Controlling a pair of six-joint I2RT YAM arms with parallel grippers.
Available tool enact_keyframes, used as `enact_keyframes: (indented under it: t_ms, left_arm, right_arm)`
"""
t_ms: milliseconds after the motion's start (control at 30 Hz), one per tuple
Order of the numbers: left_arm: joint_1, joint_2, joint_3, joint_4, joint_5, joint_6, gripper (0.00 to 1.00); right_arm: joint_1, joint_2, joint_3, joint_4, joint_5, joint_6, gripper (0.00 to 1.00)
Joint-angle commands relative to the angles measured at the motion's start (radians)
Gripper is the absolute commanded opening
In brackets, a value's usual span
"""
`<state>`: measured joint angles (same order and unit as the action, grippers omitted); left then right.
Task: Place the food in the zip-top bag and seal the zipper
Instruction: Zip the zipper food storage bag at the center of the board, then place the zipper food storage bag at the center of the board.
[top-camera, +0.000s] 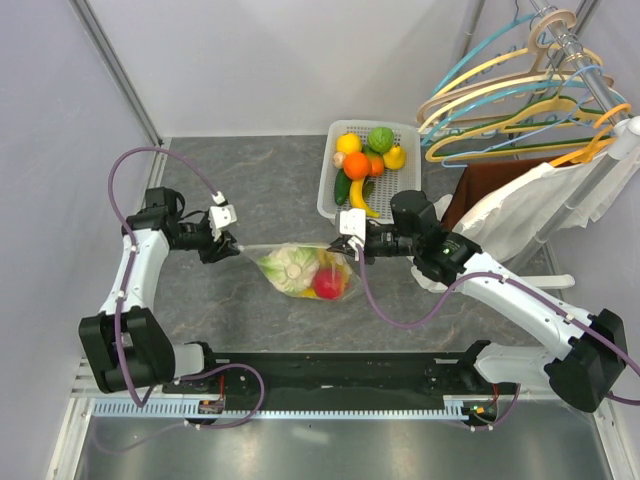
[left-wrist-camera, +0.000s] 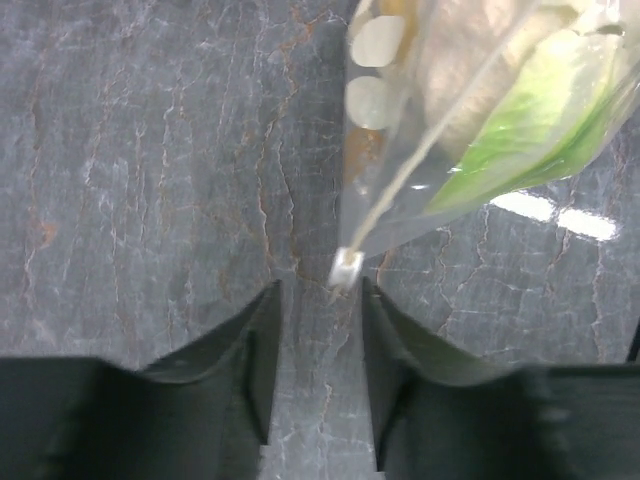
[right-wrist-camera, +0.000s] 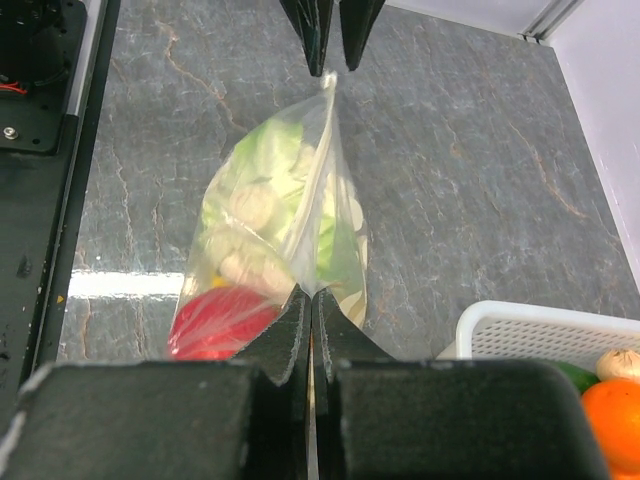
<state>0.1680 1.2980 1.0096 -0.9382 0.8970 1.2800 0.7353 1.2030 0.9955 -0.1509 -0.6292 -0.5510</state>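
Observation:
The clear dotted zip-top bag (top-camera: 300, 270) hangs stretched between my two grippers above the table. It holds a pale cauliflower piece (top-camera: 290, 265) and a red fruit (top-camera: 327, 285), which also shows in the right wrist view (right-wrist-camera: 215, 320). The zipper (right-wrist-camera: 322, 170) runs along the bag's top edge. Its white slider tab (left-wrist-camera: 346, 268) sits at the left end, just beyond my left fingertips. My left gripper (left-wrist-camera: 320, 290) is open, fingers apart on either side of the tab. My right gripper (right-wrist-camera: 312, 295) is shut on the bag's right corner. More food fills the white basket (top-camera: 330, 170): an orange (top-camera: 356, 165), a banana (top-camera: 358, 195), and green and yellow pieces.
A rack of coloured hangers (top-camera: 530, 90) with a white garment (top-camera: 540, 210) and a brown one (top-camera: 490, 180) stands at the right, close behind my right arm. The black base rail (top-camera: 330, 370) runs along the near edge. The basket corner (right-wrist-camera: 540, 330) shows beside the right gripper.

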Motion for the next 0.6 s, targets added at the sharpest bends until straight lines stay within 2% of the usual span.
enact_keyframes:
  t_ms: [0,167,333,467,500,567]
  left_arm:
    - [0.011,-0.09,0.078,-0.077,0.069,0.03,0.53]
    - [-0.036,-0.176,0.101,-0.128,0.114,0.007,0.6]
    - [-0.191,-0.21,0.1,-0.143,0.099,-0.051,0.63]
    - [-0.257,-0.227,0.084,-0.169,0.098,-0.039,0.63]
    - [-0.275,-0.23,0.077,-0.175,0.1,-0.042,0.66]
    - [-0.297,-0.233,0.069,-0.171,0.092,-0.059,0.77]
  right_arm:
    - [-0.005,-0.002,0.041,0.053,-0.069,-0.012,0.0]
    - [-0.007,0.018,0.049,0.063,-0.078,-0.007,0.0]
    - [-0.007,0.023,0.057,0.063,-0.076,-0.004,0.0]
    - [-0.007,0.018,0.063,0.062,-0.073,-0.001,0.0]
    - [-0.007,0.017,0.06,0.062,-0.075,-0.001,0.0]
    - [-0.007,0.009,0.055,0.062,-0.076,-0.009,0.0]
